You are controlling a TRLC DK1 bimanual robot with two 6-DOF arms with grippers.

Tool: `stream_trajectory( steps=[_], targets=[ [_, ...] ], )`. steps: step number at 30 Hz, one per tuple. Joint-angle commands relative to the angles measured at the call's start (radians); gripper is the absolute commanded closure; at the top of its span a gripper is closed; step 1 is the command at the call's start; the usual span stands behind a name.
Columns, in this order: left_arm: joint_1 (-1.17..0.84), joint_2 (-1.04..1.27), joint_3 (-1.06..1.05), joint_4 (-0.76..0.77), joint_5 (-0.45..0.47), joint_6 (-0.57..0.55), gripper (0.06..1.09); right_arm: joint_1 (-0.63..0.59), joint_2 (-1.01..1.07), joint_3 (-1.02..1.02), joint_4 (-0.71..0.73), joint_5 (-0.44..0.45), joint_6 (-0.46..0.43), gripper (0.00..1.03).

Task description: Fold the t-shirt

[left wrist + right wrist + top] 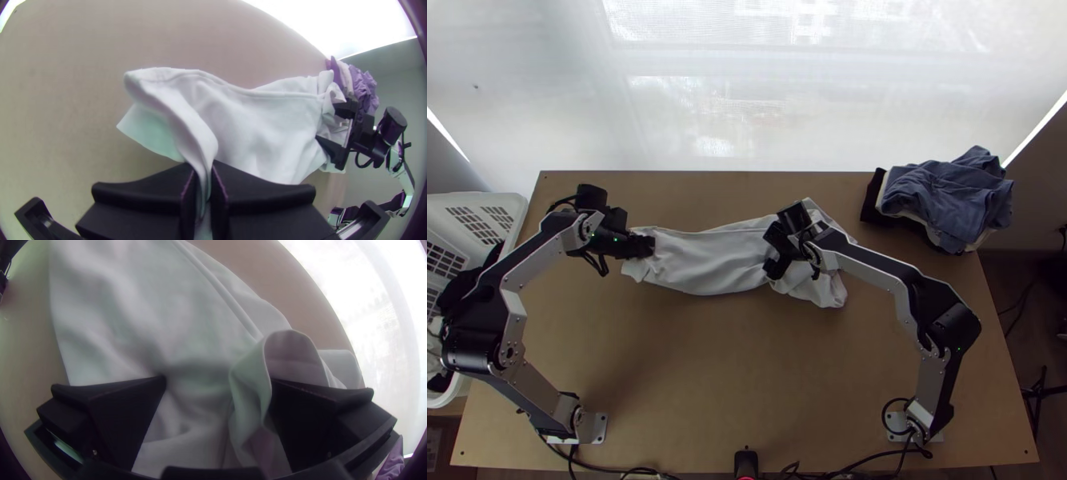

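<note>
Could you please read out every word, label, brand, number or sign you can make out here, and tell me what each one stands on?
No text can be read in these pictures, so there is nothing to quote.
White t-shirt: no legible lettering on the cloth in view.
Left arm and right arm: small green lights, no readable characters.
Blue garment: nothing readable.

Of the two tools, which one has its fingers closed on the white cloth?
The left tool: its fingers pinch a fold of the white cloth. The right tool has its fingers wide apart.
</note>
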Motion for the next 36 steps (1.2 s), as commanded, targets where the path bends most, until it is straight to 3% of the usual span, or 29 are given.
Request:
stream_trajectory(
  steps=[1,12,23,29,36],
  targets=[
    [0.014,-0.044,0.086,-0.046,0.043,-0.030,1.05,0.013,0.019,-0.006,-0.002,-0.001,0.000,0.04],
    [-0.022,-0.055,0.252,-0.074,0.145,-0.088,1.05,0.018,0.036,-0.008,-0.002,-0.001,0.001,0.04],
    [-0.136,-0.022,0.396,-0.074,0.145,-0.109,1.05,0.056,-0.026,0.015,-0.007,-0.001,0.027,0.04],
    [-0.180,-0.004,0.416,-0.065,0.143,-0.109,1.05,0.043,-0.174,0.056,-0.102,-0.023,0.044,0.04],
    [-0.249,0.008,0.425,0.003,0.142,-0.129,1.05,-0.071,-0.320,0.118,-0.226,-0.072,0.093,0.05]
  ],
)
